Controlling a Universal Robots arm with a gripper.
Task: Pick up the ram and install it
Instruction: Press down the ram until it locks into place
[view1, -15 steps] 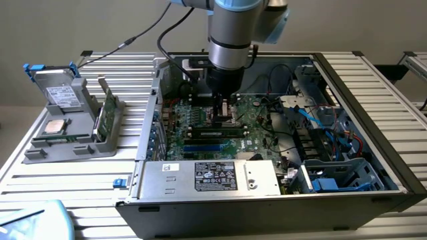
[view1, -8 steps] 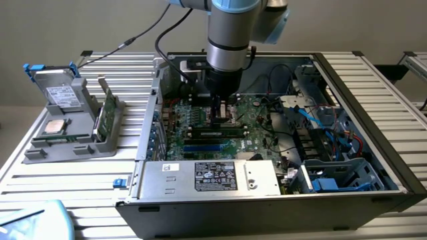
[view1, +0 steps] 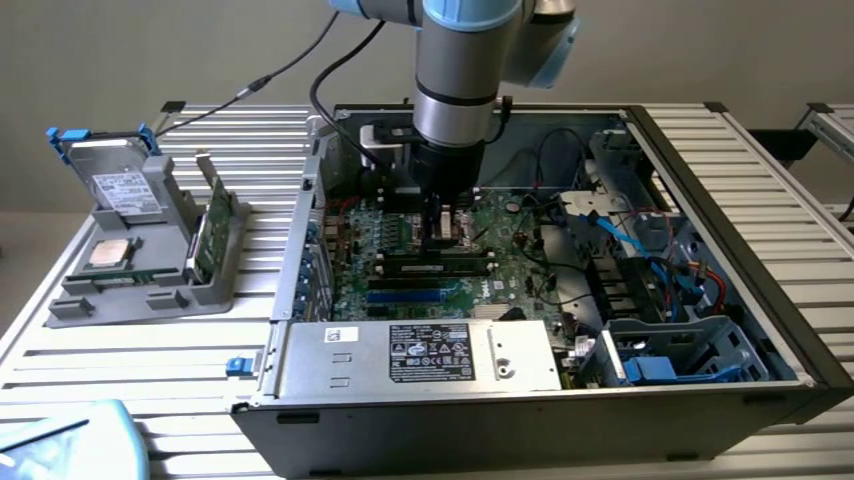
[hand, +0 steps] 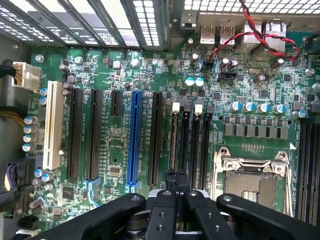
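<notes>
Now, your counts:
ram (view1: 214, 222): 1, in a memory slot under the gripper
gripper (hand: 175, 176): 1, fingers pressed together, over the motherboard (hand: 115, 150)

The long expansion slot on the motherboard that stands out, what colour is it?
Blue, best seen in the wrist view.

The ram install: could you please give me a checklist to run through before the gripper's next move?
1. Is the gripper shut? Ok, its fingers are pressed together.
2. Is the gripper over the memory slots? Ok, it is low above them, beside the processor socket.
3. Is the ram fully seated? Cannot tell; what looks like it lies along the slots under the gripper.
4. Are the white latches locked? Cannot tell.
5. Are the red and black wires clear of the slots? Ok, they lie by the rear ports.
</notes>
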